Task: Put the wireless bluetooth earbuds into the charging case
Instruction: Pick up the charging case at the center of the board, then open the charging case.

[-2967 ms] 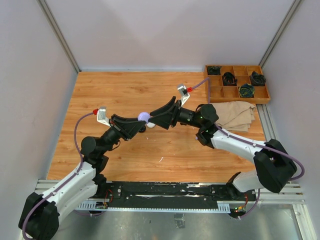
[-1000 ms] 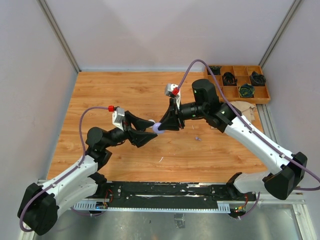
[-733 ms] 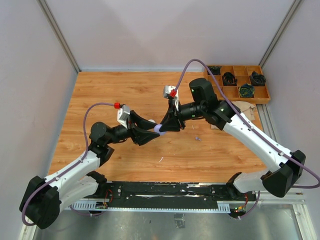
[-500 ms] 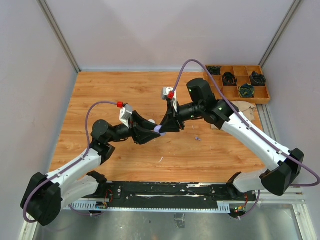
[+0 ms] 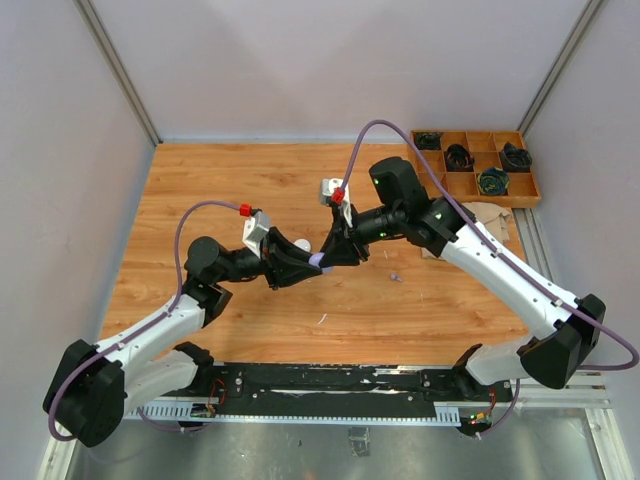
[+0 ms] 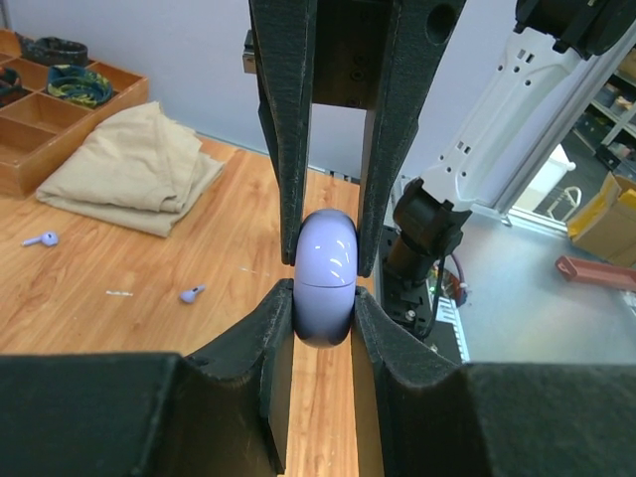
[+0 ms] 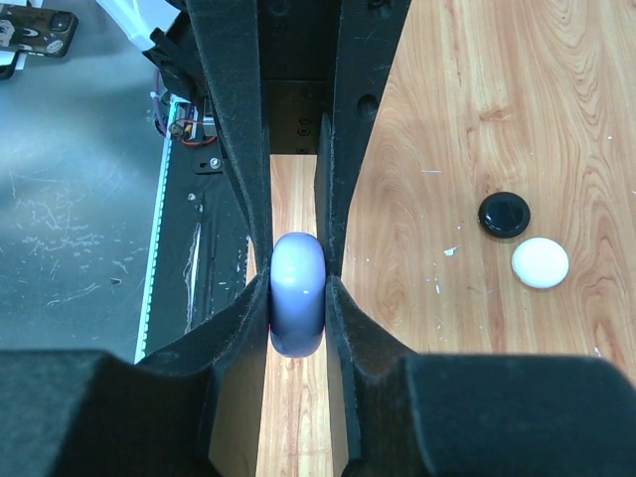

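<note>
Lilac case (image 5: pixel 316 260): held above desk (image 5: pixel 220 180), pinched from opposite sides by left claw (image 5: pixel 304 268) and right claw (image 5: pixel 330 254), both closed tight on it. Lilac earbuds (image 6: pixel 191 293): two, loose on desk near folded cloth (image 6: pixel 139 169).

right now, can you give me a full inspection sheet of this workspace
surface: wooden tabletop, scattered small specks.
job's things: lilac charging case closed, pinched between both arms; two lilac earbuds lie loose on the wood, not in the case.
clutter: white round case and black round case side by side; folded beige cloth; wooden divided tray with dark coiled items.
grippers: left gripper and right gripper each have jaws shut on the lilac charging case, from opposite ends.
cables: purple cables loop free above each arm, no snag seen.
surroundings: pale walls on three sides; grey floor, shelving and a yellow box seen beyond.
</note>
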{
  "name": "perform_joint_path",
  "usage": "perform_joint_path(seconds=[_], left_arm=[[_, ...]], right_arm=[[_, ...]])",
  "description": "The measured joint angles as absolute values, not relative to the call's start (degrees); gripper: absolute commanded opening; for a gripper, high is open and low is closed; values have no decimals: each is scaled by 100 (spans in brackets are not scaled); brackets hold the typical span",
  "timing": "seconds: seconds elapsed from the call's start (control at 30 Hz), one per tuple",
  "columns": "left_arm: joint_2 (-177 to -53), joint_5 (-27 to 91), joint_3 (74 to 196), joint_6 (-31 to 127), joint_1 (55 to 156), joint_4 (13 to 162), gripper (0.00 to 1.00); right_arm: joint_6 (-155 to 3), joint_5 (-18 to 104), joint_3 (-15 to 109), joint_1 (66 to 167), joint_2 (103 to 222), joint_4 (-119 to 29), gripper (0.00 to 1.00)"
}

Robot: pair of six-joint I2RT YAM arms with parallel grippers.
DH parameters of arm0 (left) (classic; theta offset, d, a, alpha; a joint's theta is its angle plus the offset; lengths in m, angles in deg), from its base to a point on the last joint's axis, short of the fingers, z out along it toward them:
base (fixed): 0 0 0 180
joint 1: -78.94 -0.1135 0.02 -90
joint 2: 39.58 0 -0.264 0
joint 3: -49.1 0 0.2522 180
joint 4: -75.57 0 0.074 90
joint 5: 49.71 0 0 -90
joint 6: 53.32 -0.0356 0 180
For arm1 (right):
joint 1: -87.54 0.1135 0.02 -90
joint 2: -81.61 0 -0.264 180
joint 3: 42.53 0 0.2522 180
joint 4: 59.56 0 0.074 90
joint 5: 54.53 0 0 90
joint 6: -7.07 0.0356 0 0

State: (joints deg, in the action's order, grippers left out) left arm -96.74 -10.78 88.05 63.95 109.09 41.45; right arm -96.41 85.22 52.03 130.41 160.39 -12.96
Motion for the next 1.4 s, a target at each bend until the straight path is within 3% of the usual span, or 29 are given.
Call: perform_joint_path(seconds=[0.23, 0.53, 1.0, 1.4], left_arm=[[-9677, -823, 8567, 6030, 10909, 3854, 0], [-9825, -82, 7575, 5689, 10909, 2560, 0], [-9711, 867, 6768, 5376, 10909, 1376, 0], [-9646, 970, 6589, 5236, 10909, 1137, 0]], right_arm=[[-9770, 8247, 5214, 13067, 16039, -1261, 50], [-9827, 7530, 4858, 13080, 15705, -1619, 65], [-10633, 5570, 3489, 14282, 15307, -3125, 68], [-11007, 4890, 3236, 14560, 15379, -4039, 67]])
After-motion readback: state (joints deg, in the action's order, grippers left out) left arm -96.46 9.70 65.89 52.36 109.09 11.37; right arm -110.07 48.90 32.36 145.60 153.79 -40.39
